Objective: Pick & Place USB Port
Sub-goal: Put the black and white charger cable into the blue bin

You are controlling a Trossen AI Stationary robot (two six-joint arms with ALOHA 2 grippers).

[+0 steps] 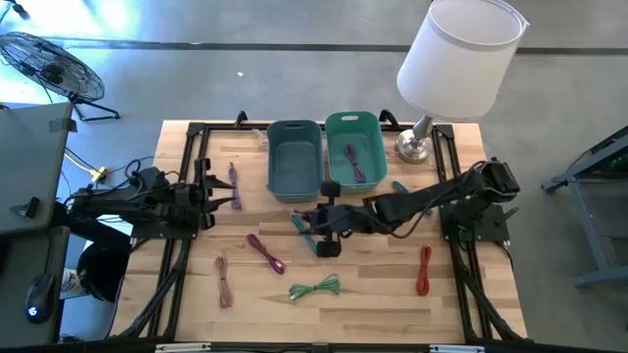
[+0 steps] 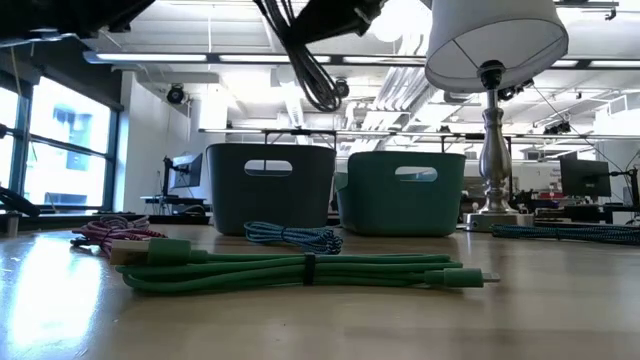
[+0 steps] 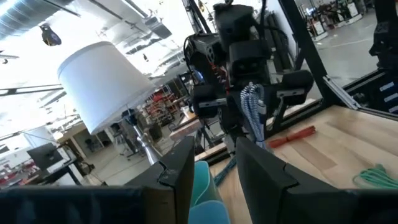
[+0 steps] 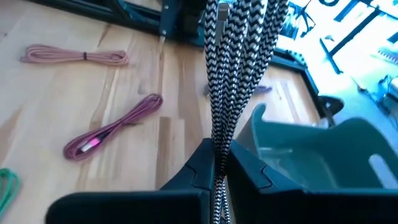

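Wooden table (image 1: 392,294) with scattered cables, open industrial room behind.

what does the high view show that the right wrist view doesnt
Only the high view shows the lamp, the red cable, the whole table and the left hand waiting near the table's left side.

Only the right wrist view shows, close up, the right hand shut on the zigzag-braided cable hanging between its fingers.

Both show the magenta cable, the pink-tan cable and a teal bin.
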